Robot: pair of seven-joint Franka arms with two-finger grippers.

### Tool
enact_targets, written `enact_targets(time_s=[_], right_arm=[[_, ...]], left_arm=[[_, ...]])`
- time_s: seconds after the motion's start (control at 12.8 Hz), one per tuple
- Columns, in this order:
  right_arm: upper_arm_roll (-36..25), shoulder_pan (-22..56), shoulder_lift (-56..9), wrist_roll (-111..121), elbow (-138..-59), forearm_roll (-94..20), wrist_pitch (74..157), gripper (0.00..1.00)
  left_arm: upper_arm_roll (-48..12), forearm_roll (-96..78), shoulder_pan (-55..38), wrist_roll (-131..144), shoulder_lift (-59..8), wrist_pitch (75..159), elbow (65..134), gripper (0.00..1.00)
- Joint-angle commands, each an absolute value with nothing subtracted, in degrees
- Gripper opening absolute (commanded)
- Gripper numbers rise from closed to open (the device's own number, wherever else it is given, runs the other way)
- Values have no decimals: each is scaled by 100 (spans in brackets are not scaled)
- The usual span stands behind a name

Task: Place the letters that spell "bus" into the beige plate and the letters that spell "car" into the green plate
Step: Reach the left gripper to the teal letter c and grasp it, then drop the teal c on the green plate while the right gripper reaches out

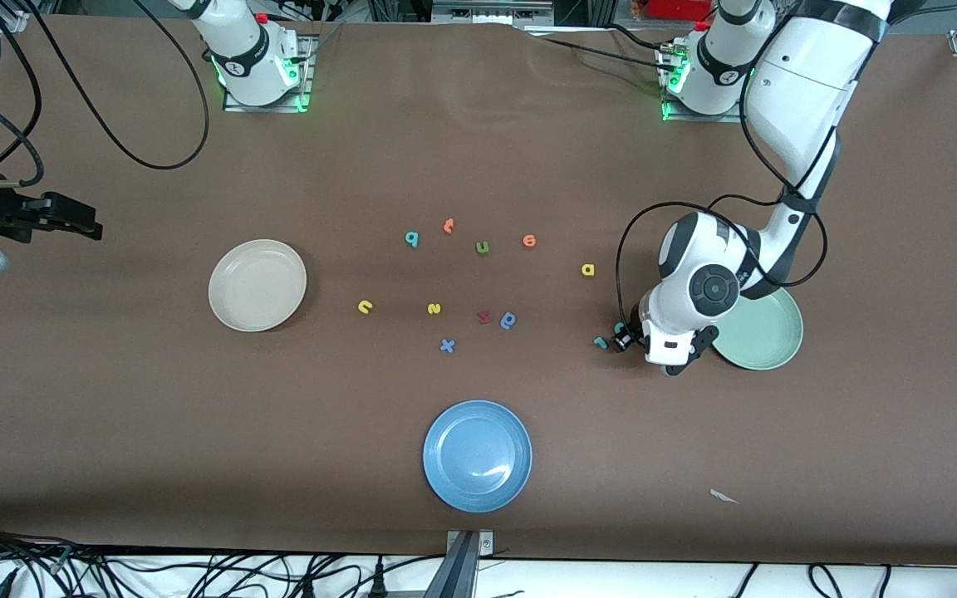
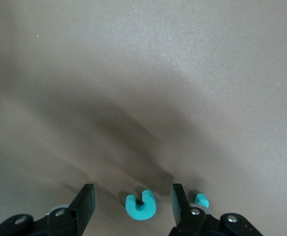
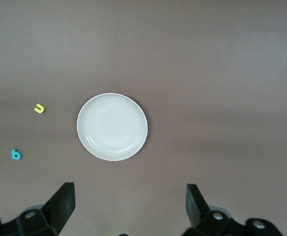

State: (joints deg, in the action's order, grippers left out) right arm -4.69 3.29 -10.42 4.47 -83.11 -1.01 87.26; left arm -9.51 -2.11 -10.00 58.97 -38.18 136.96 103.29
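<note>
While straddled by the left gripper [image 2: 132, 206], teal c [image 2: 140, 205] lies flat on the brown table [image 1: 528, 149], just beside the green plate [image 1: 769, 336] on the side toward the table's middle. Fingers [image 2: 84, 204] down at table level on either side of the letter, gap wider than the c, no contact visible yet: partly open and closing, nothing held. Probably mid-pinch, judging by how neatly the letter is centred. Teal r [image 1: 601, 341] just beside the c, outside the jaws; worth watching that it is not nudged or caught.

Yellow a [image 1: 587, 269] farther from the front camera than the c, apart from the plate. Green plate partly hidden under the left arm; visible part shows no letters. Short carry once gripped, presumably why this arm takes the "car" set.

Beige plate [image 1: 257, 285] toward the right arm's end, bare. Yellow u [image 1: 365, 307] nearest it, yellow s [image 1: 434, 309] beside that, teal b [image 1: 412, 239] farther from the camera. None of the six yet plated, so task looks barely begun.

Right gripper [image 3: 129, 204] held high over the beige plate's end of the table, jaws spread wide, empty, waiting.

Distractors in the middle: olive u [image 1: 483, 247], two orange letters [image 1: 449, 225], a red one [image 1: 484, 316], blue x [image 1: 447, 345]. Blue plate [image 1: 478, 456] nearest the camera, unused.
</note>
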Motion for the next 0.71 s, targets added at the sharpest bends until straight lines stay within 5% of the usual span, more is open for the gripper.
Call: enact_targets(time_s=[0.0,0.63], right_arm=[[-431,334,-1081,360,-8288,-132,8850,100],[-141,343,-1134,114,-8385,-123,9123,100]], left_arm=[[-923,-272,-1098,6108,-3841,13711,10266,67],[-923,-246,-1143,6091,-3893,13685,10257,23]])
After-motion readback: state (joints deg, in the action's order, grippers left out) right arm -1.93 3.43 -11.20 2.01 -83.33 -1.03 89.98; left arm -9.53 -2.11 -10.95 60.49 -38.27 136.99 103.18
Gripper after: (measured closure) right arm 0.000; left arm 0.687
